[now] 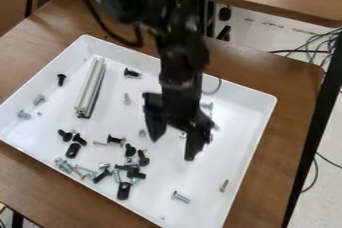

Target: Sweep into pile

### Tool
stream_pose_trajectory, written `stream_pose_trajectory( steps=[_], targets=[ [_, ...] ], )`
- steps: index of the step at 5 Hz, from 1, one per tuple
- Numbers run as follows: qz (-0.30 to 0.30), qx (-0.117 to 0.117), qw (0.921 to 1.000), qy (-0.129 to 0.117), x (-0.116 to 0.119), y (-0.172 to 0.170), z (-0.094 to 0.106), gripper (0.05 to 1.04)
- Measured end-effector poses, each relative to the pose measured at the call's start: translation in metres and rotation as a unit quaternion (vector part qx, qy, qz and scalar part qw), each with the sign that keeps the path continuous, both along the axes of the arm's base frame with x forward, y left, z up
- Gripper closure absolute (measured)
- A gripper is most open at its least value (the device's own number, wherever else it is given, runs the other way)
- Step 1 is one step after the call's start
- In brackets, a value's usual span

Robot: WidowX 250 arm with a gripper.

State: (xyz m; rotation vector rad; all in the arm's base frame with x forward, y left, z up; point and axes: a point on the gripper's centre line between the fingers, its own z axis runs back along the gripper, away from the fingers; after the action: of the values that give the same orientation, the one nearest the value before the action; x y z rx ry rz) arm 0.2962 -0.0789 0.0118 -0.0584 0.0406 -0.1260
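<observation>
Here I've got the tray (214, 174) on the tabletop (40, 27); bar (90, 86) inside at far left, clustered fasteners (133, 174) nearer, a bolt (180, 197) to their right, and a screw (224, 186) farther right still.

End effector (172, 148) over white tray (244, 144), scattered screws (180, 197), metal bar (89, 87)
</observation>
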Motion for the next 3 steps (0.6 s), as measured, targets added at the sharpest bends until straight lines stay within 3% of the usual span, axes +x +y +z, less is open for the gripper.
stream_pose_trajectory(
  steps=[1,2,3],
  targets=[
    [0.090,0.013,0.9958,-0.008,0.006,0.037,0.017,0.084],
    [0.179,0.015,0.9836,-0.015,0.010,0.084,0.023,0.084],
    [0.242,0.016,0.9693,-0.039,0.018,0.130,0.026,0.084]
  ],
)
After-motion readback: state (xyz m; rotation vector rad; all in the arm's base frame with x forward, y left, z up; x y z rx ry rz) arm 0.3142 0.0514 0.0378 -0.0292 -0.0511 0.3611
